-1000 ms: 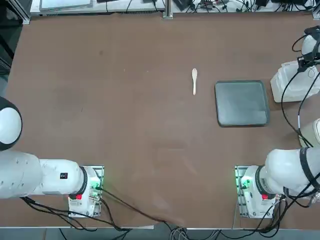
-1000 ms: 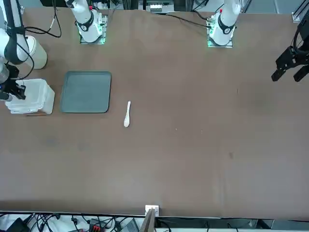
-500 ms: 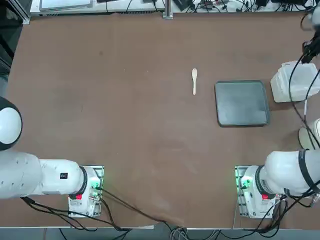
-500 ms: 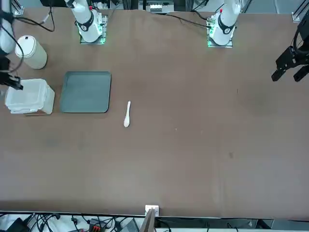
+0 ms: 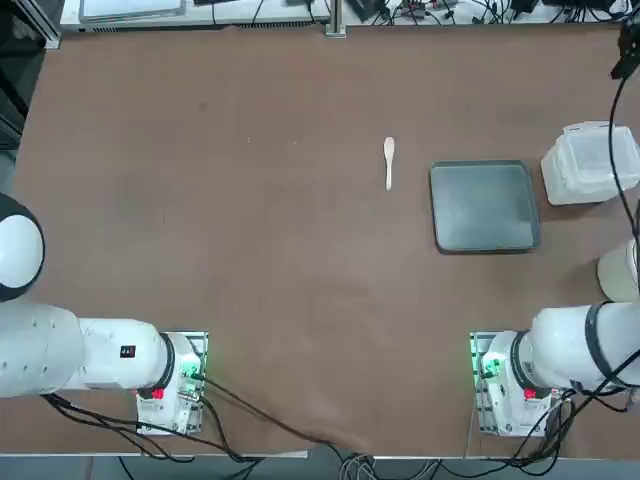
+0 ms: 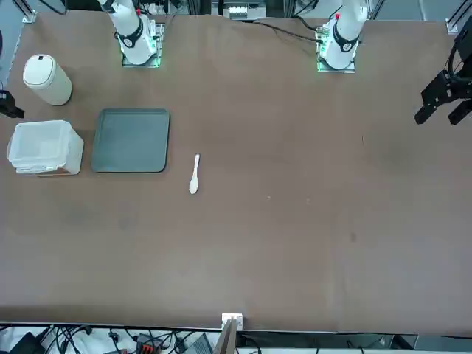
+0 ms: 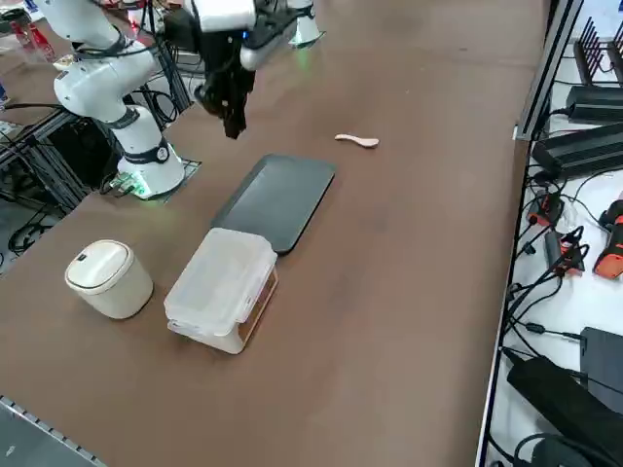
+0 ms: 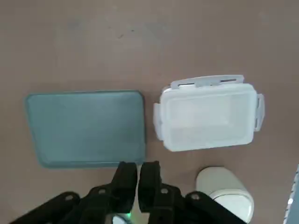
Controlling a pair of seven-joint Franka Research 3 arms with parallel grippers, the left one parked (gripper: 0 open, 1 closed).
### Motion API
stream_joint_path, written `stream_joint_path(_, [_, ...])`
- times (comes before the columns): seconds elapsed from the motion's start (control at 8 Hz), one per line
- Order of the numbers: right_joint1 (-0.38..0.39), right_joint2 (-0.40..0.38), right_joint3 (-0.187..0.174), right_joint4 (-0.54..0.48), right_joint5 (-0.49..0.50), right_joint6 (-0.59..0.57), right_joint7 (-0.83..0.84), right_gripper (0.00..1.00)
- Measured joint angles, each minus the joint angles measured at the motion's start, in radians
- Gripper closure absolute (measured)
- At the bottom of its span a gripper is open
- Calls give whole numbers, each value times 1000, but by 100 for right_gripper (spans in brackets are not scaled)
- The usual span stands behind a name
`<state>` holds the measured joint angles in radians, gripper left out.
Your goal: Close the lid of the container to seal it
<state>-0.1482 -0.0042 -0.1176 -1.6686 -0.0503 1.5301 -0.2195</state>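
Observation:
The container [image 7: 232,326] is a small translucent white box at the table's right side, beside the grey tray. Its lid [image 7: 224,272] lies flat on top of it, and clasps [image 8: 258,112] show along the sides in the right wrist view. My right gripper [image 7: 234,128] hangs high above the table, over the tray's near edge and apart from the container. In the wrist view its fingertips [image 8: 138,165] stand together with only a thin slit between them, and nothing is held. The container [image 5: 590,162] also shows in the top view and in the front view [image 6: 44,147].
A dark grey square tray [image 5: 484,206] lies just left of the container. A round cream dish with a lid [image 7: 107,277] stands near the container, toward the robot's base. A small pale spoon [image 5: 389,162] lies further left on the brown table.
My right gripper has lifted off the container and drawn up and away from it. The container stays in place with its lid down.

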Motion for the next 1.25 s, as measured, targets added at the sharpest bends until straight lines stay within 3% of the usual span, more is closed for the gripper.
stream_joint_path(0.12, [35,0,1,43,14,-44,56,85])
stream_joint_path(0.25, [68,1,1,72,30,-68,100,70])
stream_joint_path(0.5, [111,8,2,107,77,-80,166,56])
stream_joint_path(0.88, [216,16,4,117,83,-77,266,1])
stream_joint_path(1.25, [268,38,4,127,83,-54,280,0])
